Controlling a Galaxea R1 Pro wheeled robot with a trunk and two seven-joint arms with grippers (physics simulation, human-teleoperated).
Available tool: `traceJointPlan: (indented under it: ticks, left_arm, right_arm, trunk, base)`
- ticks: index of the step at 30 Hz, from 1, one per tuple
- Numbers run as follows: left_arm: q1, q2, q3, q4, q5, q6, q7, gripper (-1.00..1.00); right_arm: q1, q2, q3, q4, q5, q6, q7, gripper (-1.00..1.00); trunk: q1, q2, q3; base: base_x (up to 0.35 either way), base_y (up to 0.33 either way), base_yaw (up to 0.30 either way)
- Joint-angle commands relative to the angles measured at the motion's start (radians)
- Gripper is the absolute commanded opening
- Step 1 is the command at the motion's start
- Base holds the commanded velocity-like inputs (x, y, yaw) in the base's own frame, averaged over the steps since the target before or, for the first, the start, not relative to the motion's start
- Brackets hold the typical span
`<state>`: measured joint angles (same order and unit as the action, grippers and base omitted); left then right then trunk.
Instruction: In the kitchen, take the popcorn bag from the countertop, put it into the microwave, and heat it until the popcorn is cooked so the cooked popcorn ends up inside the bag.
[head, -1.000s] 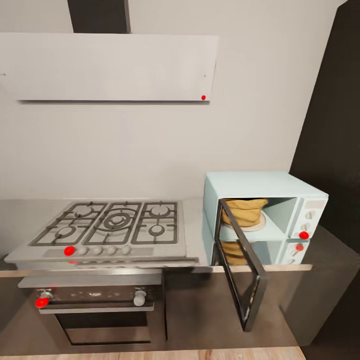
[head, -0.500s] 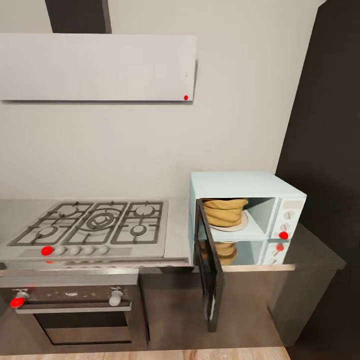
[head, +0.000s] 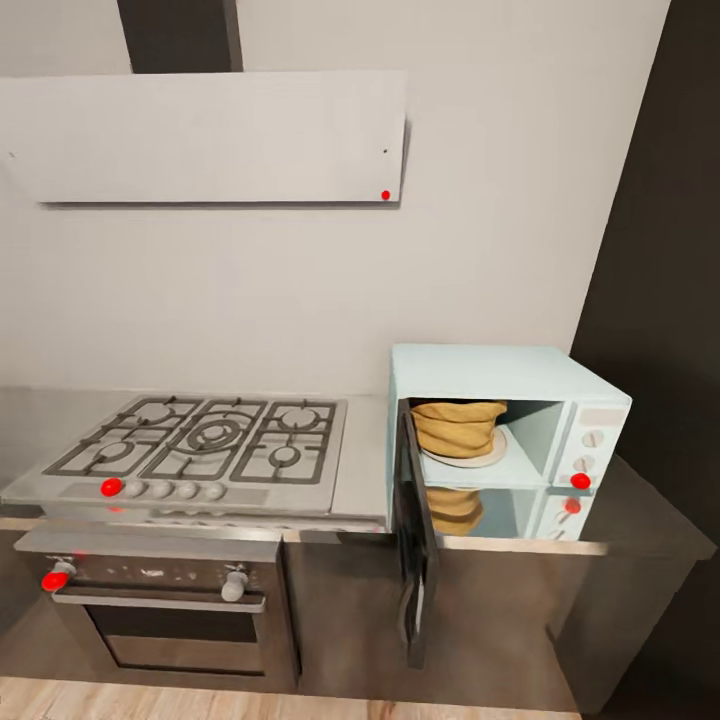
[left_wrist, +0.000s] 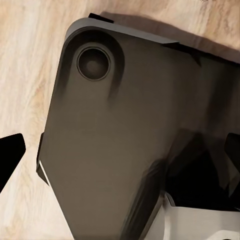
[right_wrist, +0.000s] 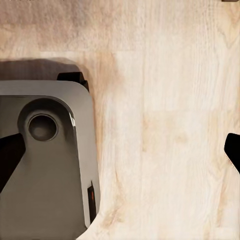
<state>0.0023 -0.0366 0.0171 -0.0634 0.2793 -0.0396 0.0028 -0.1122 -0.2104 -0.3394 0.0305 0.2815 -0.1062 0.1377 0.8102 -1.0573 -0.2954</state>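
Popcorn bag (head: 457, 427), a mustard-yellow soft sack with bulging ringed folds, sat on the white round plate (head: 482, 456) inside the small pale blue box microwave (head: 505, 440), whose dark-framed glass door (head: 415, 545) stood swung wide open. The microwave stood on the smooth pale grey countertop (head: 368, 470), just right of the steel gas hob (head: 205, 452) and above the cabinet right of the built-in oven (head: 165, 610), with the flat white hood (head: 205, 137) well up the wall to the microwave's left. Judging by its slumped folds, the sack looked light and yielding, best taken by its wide rolled rim if shifted at all. Both wrist cameras looked down on the robot's dark grey base (left_wrist: 120, 145) over the pale wood floor (right_wrist: 165, 125); each pincer's dark fingertips (right_wrist: 10, 155) showed at opposite edges, spread wide apart and empty.
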Motion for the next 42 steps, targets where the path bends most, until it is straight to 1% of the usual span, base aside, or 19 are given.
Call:
traceJointPlan:
  ticks: [1, 15, 19, 21, 22, 23, 24, 26, 27, 29, 30, 31, 32, 33, 34, 37, 38, 39, 42]
  left_arm:
    - [0.000, 0.000, 0.001, -0.001, 0.004, -0.002, 0.000, 1.00]
    - [0.001, -0.001, 0.001, -0.001, 0.003, -0.002, 0.000, 1.00]
    - [0.001, -0.001, -0.008, -0.002, -0.004, -0.002, -0.002, 1.00]
    - [0.000, 0.009, -0.008, -0.110, -0.008, 0.014, -0.003, 1.00]
    - [0.001, 0.010, -0.008, -0.180, -0.009, 0.038, -0.004, 1.00]
    - [0.000, 0.011, -0.008, -0.293, -0.010, 0.120, -0.004, 1.00]
    - [0.000, 0.013, -0.011, -0.584, -0.011, 0.362, -0.001, 1.00]
    - [0.000, 0.014, -0.011, -0.695, -0.011, 0.419, -0.001, 1.00]
    - [0.000, 0.015, -0.011, -0.794, -0.011, 0.457, -0.002, 1.00]
    - [0.001, 0.015, -0.010, -0.896, -0.010, 0.512, -0.001, 1.00]
    - [0.000, 0.015, -0.010, -0.969, -0.010, 0.556, -0.001, 1.00]
    - [0.000, 0.015, -0.010, -1.016, -0.010, 0.585, -0.001, 1.00]
    - [0.000, 0.015, -0.010, -1.109, -0.010, 0.640, -0.001, 1.00]
    - [0.000, 0.014, -0.009, -1.172, -0.009, 0.677, -0.001, 1.00]
    - [0.000, 0.014, -0.009, -1.191, -0.009, 0.688, -0.001, 1.00]
    - [-0.001, 0.014, -0.009, -1.343, -0.009, 0.779, -0.003, 1.00]
    - [-0.002, 0.014, -0.009, -1.355, -0.009, 0.786, -0.003, 1.00]
    - [-0.003, 0.014, -0.009, -1.387, -0.009, 0.802, -0.005, 1.00]
    - [-0.022, 0.011, -0.009, -1.407, -0.005, 0.814, -0.008, 1.00]
  right_arm:
    - [-0.001, 0.000, -0.009, 0.003, 0.008, -0.006, 0.002, 1.00]
    - [-0.001, -0.001, -0.007, 0.003, 0.008, -0.008, 0.002, 1.00]
    - [-0.001, 0.000, -0.007, 0.003, 0.008, -0.008, 0.002, 1.00]
    - [-0.001, 0.000, -0.007, 0.003, 0.008, -0.009, 0.002, 1.00]
    - [-0.001, 0.000, -0.007, 0.003, 0.008, -0.009, 0.002, 1.00]
    - [-0.001, 0.000, -0.007, 0.003, 0.008, -0.009, 0.002, 1.00]
    - [-0.001, -0.001, -0.007, 0.003, 0.008, -0.009, 0.002, 1.00]
    - [-0.001, -0.001, -0.007, 0.003, 0.008, -0.009, 0.002, 1.00]
    - [-0.001, -0.001, -0.007, 0.003, 0.008, -0.010, 0.002, 1.00]
    - [-0.001, 0.000, -0.006, 0.003, 0.008, -0.013, 0.002, 1.00]
    - [-0.001, 0.000, -0.006, 0.003, 0.008, -0.014, 0.002, 1.00]
    - [-0.001, 0.000, -0.006, 0.003, 0.008, -0.014, 0.002, 1.00]
    - [-0.001, 0.000, -0.006, 0.003, 0.008, -0.015, 0.002, 1.00]
    - [-0.001, 0.000, -0.006, 0.003, 0.008, -0.015, 0.002, 1.00]
    - [-0.001, 0.000, -0.006, 0.003, 0.008, -0.015, 0.002, 1.00]
    - [-0.001, 0.000, -0.006, 0.003, 0.009, -0.015, 0.002, 1.00]
    - [-0.001, 0.000, -0.006, 0.003, 0.010, -0.015, 0.002, 1.00]
    - [-0.001, 0.000, -0.006, 0.003, 0.010, -0.015, 0.002, 1.00]
    - [-0.001, 0.000, -0.006, 0.003, 0.010, -0.015, 0.002, 1.00]
  trunk:
    - [0.000, -0.001, -0.001]
    - [0.000, -0.001, -0.001]
    - [0.000, -0.001, -0.001]
    - [0.000, -0.001, -0.001]
    - [0.000, -0.001, -0.001]
    - [0.000, -0.001, -0.001]
    - [0.000, -0.001, -0.001]
    - [0.000, -0.001, -0.001]
    - [0.000, -0.001, -0.001]
    - [0.000, -0.001, -0.001]
    - [0.000, -0.001, -0.001]
    - [0.000, -0.001, -0.001]
    - [0.000, -0.001, -0.001]
    - [0.000, -0.001, -0.001]
    - [0.000, -0.001, -0.001]
    - [0.000, -0.001, -0.001]
    - [0.000, -0.001, -0.001]
    - [0.000, -0.001, -0.001]
    - [0.000, -0.001, -0.001]
  base:
    - [0.000, -0.001, 0.045]
    - [0.000, 0.000, 0.005]
    - [0.000, 0.000, 0.000]
    - [0.000, 0.000, 0.000]
    - [0.000, 0.000, 0.000]
    - [0.000, 0.000, 0.000]
    - [0.000, 0.000, 0.000]
    - [0.000, 0.000, 0.000]
    - [0.000, 0.000, 0.000]
    - [0.000, 0.000, 0.000]
    - [0.000, 0.000, 0.000]
    - [0.000, 0.000, 0.000]
    - [0.000, 0.000, 0.000]
    - [0.000, 0.000, 0.000]
    - [0.000, 0.000, 0.000]
    - [0.000, 0.000, 0.000]
    - [0.000, 0.000, 0.000]
    - [0.000, 0.000, 0.000]
    - [0.000, 0.000, 0.000]
